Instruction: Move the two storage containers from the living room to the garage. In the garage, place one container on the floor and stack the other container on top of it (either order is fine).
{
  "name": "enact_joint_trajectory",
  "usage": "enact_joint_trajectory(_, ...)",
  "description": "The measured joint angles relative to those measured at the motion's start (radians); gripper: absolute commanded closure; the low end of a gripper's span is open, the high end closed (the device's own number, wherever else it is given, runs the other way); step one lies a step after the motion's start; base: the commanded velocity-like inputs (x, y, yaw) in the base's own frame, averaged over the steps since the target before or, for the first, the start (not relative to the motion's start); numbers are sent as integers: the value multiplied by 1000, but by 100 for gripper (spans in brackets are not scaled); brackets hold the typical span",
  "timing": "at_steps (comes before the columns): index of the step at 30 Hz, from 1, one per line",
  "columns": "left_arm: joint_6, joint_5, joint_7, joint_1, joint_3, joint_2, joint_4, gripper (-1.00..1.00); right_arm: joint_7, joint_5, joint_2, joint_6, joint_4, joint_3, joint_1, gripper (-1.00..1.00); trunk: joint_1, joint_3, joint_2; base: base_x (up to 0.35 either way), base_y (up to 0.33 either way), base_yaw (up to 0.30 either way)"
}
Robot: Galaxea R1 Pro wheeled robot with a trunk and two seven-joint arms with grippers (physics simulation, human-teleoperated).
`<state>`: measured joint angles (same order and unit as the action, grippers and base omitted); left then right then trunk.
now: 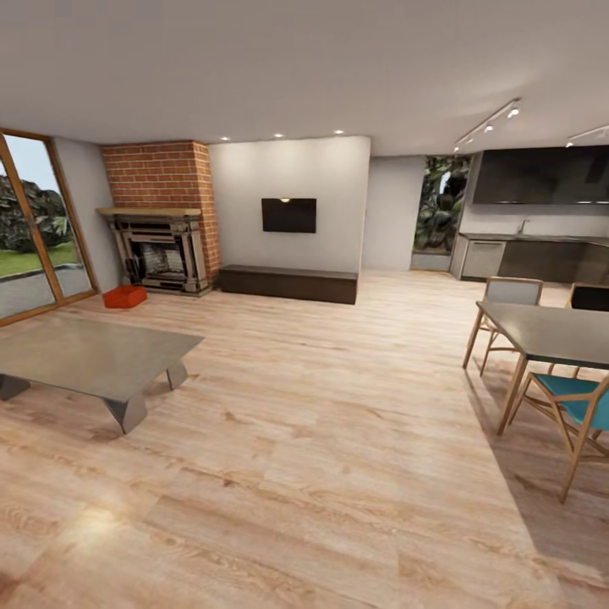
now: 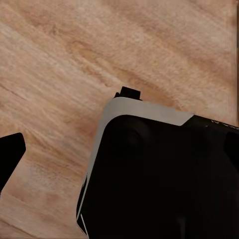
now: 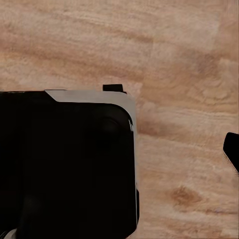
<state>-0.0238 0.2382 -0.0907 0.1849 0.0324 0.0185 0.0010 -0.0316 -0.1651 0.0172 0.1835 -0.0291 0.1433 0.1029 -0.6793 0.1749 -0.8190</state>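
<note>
**A:** At the far left of the living room, in front of the red brick fireplace (image 1: 161, 182) with its dark ornate surround, you have an orange-red rectangular storage container (image 1: 124, 296) sitting on the light wood-plank floor (image 1: 321, 423). It could be one box or two close together; at this range I cannot tell, and no second box stands apart.

**B:** What lies between you and it?

**A:** A low grey metal coffee table (image 1: 93, 359) sits at the left, between you and the box. A long low dark bench (image 1: 288, 283) runs along the white wall under a black wall screen (image 1: 288, 215), to the right of the fireplace. A dark dining table (image 1: 550, 330) with wooden chairs stands well apart at the right.

**B:** And your hands?

**A:** Both wrist views look down at wood planks past the robot's black, grey-edged base (image 2: 159, 174). In each, a dark tip (image 2: 10, 149) shows at the picture's edge, likely a finger. I cannot tell whether either hand is open or closed. Neither seems to carry anything.

**B:** So how should you drive this approach?

**A:** My judgement: steer to the right of the coffee table, over the open floor, then curve left toward the fireplace. Stop facing the box squarely, with room to lower the trunk and reach its thin walls. Watch the fireplace surround just behind it.
</note>
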Motion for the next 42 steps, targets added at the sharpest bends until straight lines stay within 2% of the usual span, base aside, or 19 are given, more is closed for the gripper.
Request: enact_joint_trajectory(42, 0, 1, 0, 0, 0, 0, 0, -100, 0, -1, -6, -1, 0, -1, 0, -100, 0, 0, 0, 324, 0, 0)
